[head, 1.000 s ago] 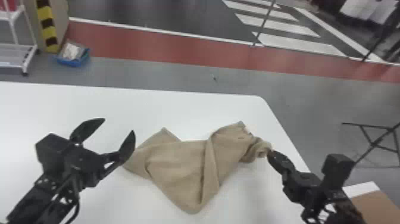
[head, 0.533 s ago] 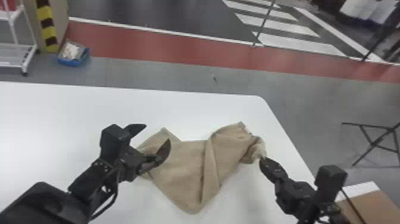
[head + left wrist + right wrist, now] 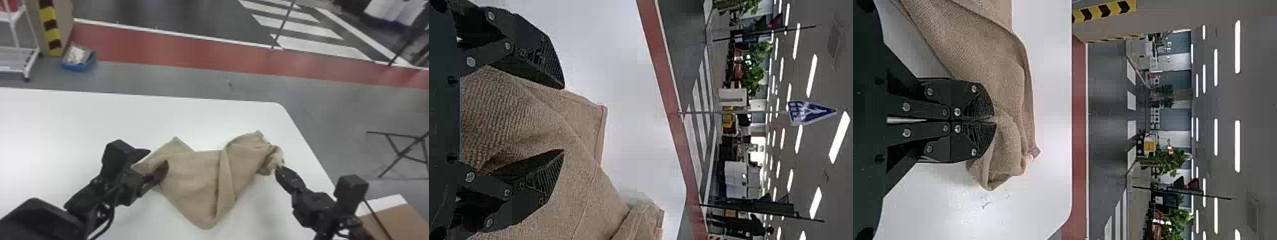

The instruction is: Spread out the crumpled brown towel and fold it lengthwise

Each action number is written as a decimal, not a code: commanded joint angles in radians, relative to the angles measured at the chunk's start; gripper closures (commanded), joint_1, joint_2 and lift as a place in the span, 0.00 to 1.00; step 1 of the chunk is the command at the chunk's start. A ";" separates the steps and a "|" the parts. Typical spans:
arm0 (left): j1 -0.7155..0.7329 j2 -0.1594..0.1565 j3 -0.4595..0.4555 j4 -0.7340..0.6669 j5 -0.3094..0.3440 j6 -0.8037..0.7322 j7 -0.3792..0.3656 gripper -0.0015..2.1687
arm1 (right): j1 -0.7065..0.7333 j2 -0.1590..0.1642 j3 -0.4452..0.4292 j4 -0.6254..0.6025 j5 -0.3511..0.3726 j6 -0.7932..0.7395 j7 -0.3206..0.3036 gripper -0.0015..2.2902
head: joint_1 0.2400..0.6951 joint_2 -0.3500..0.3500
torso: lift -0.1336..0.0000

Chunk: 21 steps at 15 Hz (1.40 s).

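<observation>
One brown towel, crumpled, spans left tool to right tool. Right: narrow, pinching the towel's end. Left: fingers wide, at the opposite end, cloth visible between them. White counter beneath; blue bin on floor, well beyond left tool.

Blue/wht triangular sign, print illegible, on thin pole, bkgd of L wrist view

Head view is facing forward and down over the towel; both wrist views are looking past it, close up, sharing the red floor strip.
</observation>
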 commanded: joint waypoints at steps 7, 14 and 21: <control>0.067 0.024 0.061 -0.149 -0.036 0.167 -0.074 0.47 | -0.013 -0.003 0.006 0.006 0.001 -0.010 0.002 0.59 | 1.00 0.00 | 0.07; 0.272 0.107 0.257 -0.509 -0.017 0.431 -0.122 0.64 | -0.039 -0.008 0.026 0.006 0.003 -0.010 0.002 0.59 | 1.00 0.00 | 0.07; 0.413 0.139 0.380 -0.727 -0.029 0.713 -0.247 0.28 | -0.062 -0.005 0.053 0.014 0.015 -0.007 0.000 0.59 | 1.00 0.00 | 0.07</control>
